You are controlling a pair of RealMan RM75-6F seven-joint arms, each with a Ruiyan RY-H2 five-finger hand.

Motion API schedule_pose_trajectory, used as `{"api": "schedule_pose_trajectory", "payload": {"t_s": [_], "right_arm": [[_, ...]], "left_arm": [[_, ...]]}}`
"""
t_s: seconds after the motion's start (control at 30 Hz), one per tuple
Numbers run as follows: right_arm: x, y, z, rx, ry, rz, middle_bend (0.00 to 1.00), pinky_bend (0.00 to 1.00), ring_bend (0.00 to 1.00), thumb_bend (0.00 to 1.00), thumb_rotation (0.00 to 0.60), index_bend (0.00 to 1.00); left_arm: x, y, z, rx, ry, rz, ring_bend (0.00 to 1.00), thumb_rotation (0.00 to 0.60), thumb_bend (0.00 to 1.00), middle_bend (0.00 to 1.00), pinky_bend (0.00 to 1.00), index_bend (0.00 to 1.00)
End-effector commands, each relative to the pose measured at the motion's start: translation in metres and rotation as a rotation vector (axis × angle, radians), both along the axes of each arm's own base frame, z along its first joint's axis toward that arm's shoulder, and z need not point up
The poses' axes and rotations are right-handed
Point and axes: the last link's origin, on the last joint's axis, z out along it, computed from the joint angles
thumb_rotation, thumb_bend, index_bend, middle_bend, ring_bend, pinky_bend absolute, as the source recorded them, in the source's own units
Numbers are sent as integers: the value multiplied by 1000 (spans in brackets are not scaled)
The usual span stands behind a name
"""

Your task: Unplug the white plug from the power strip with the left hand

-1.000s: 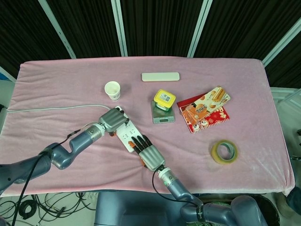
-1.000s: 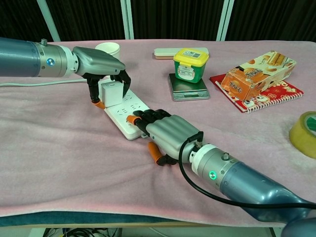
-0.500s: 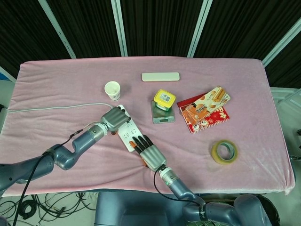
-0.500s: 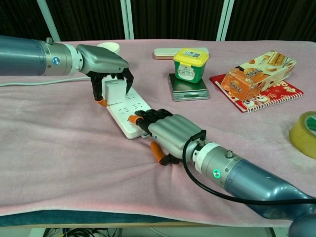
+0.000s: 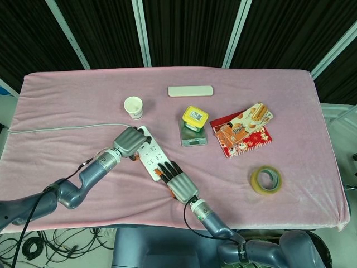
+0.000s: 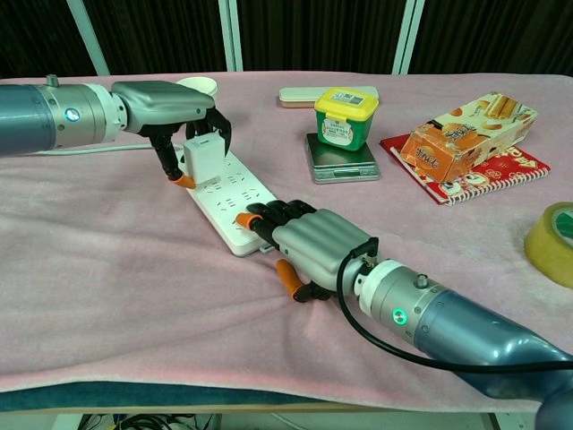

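The white power strip [image 5: 149, 160] [image 6: 229, 202] lies slantwise on the pink cloth, left of centre. My left hand [image 5: 129, 142] [image 6: 166, 101] reaches over its far end and grips the white plug [image 6: 199, 158] between thumb and fingers. The plug looks raised a little off the strip's far end and shifted left; its pins do not show. In the head view the hand hides the plug. My right hand [image 5: 178, 180] [image 6: 312, 244] lies with its fingers stretched flat on the strip's near end, holding nothing.
A grey cable [image 5: 61, 128] runs left from the strip. A paper cup [image 5: 133, 106] stands behind the left hand. Further right are a white case [image 5: 190, 90], a yellow-lidded jar [image 5: 196, 116] on a scale [image 5: 193, 138], a snack box [image 5: 243, 128] and a tape roll [image 5: 265, 179].
My left hand has drawn back to the left and slightly up with the plug, which now stands higher over the strip's far end. The right hand stays pressed on the near end.
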Motion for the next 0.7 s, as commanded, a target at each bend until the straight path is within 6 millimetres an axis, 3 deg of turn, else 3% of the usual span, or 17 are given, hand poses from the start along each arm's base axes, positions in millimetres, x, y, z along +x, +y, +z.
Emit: {"api": "schedule_pose_trajectory", "payload": {"t_s": [0.03, 0.3, 0.47, 0.7], "right_arm": [[0, 0, 0, 14, 7, 1, 106, 30, 115, 562, 600, 0], [0, -2, 3, -1, 6, -2, 106, 30, 115, 562, 600, 0], [8, -6, 8, -40, -48, -15, 103, 30, 111, 561, 600, 0], [21, -20, 37, -129, -127, 4, 85, 30, 107, 558, 600, 0]], "left_arm": [[-11, -3, 1, 7, -58, 6, 287, 600, 736, 693, 370, 694], [4, -3, 14, 5, -243, -16, 287, 600, 735, 693, 371, 698], [14, -1, 38, 31, -235, -78, 287, 600, 736, 693, 371, 699], [6, -16, 74, 40, -189, -55, 286, 600, 733, 693, 371, 695]]}}
